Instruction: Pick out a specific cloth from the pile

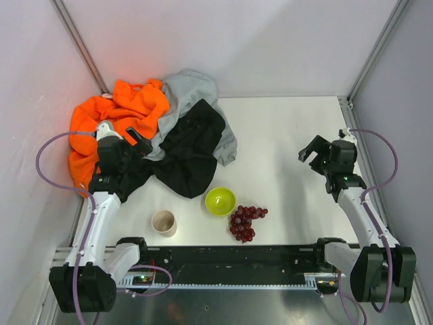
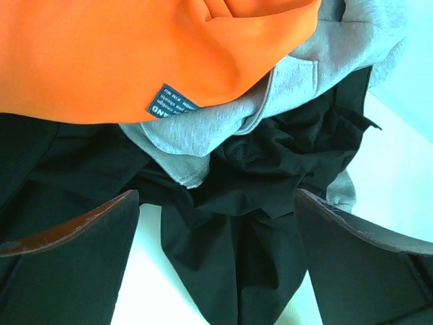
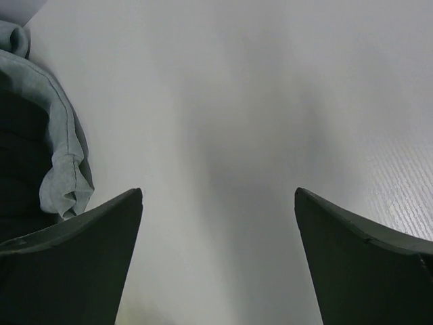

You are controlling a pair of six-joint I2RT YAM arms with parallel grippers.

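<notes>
My left hand [image 1: 137,143] [image 2: 216,203] hovers released, jaws spread, over the pile of soft garments [image 1: 152,135] that lies beyond and left of the round green bowl [image 1: 220,201]. It grasps nothing. The thin plain black cloth [image 1: 193,152] [image 2: 237,257] spills from that pile toward the bowl, its nearest fold just beside the rim. I judge the main risk to be a mixed pinch. In the left wrist view the light grey sweatshirt [image 2: 203,128] and the bright orange garment [image 2: 101,54] overlap the black folds, and a closing hand could catch their hems too. I cannot tell where one black layer ends. Dragging could also sweep the bowl, the bunch of dark red grapes [image 1: 245,222] just right of it, or the tan paper cup [image 1: 164,222] to its left. My right hand [image 1: 312,152] [image 3: 218,196] hangs released over the white surface [image 1: 284,135], well right of the bowl.
</notes>
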